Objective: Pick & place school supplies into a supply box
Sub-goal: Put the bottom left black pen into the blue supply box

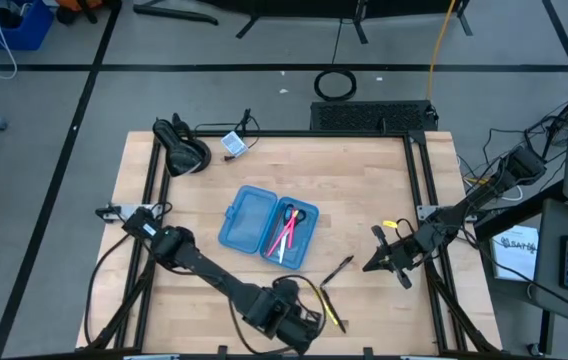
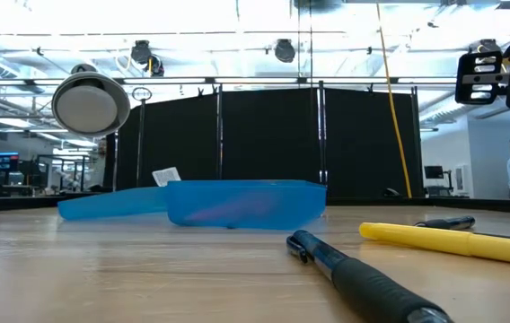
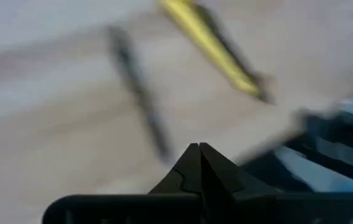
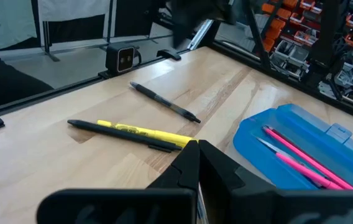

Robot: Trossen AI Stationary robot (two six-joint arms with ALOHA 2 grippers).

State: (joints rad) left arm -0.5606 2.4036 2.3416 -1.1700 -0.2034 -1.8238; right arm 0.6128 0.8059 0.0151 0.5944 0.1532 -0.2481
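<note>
My left hand [image 3: 199, 149] closed empty above yellow pen [image 3: 210, 43], missing grasp; right hand [image 4: 197, 147] shut, idle, clear of translucent blue plastic case [image 1: 248, 222].

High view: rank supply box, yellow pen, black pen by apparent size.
1. supply box, by far the largest, open with both halves flat.
2-3. black pen and yellow pen: similar length; the yellow one is partly hidden by the left gripper, so unranked.

Bright overhead light; blurred left-wrist view
</note>
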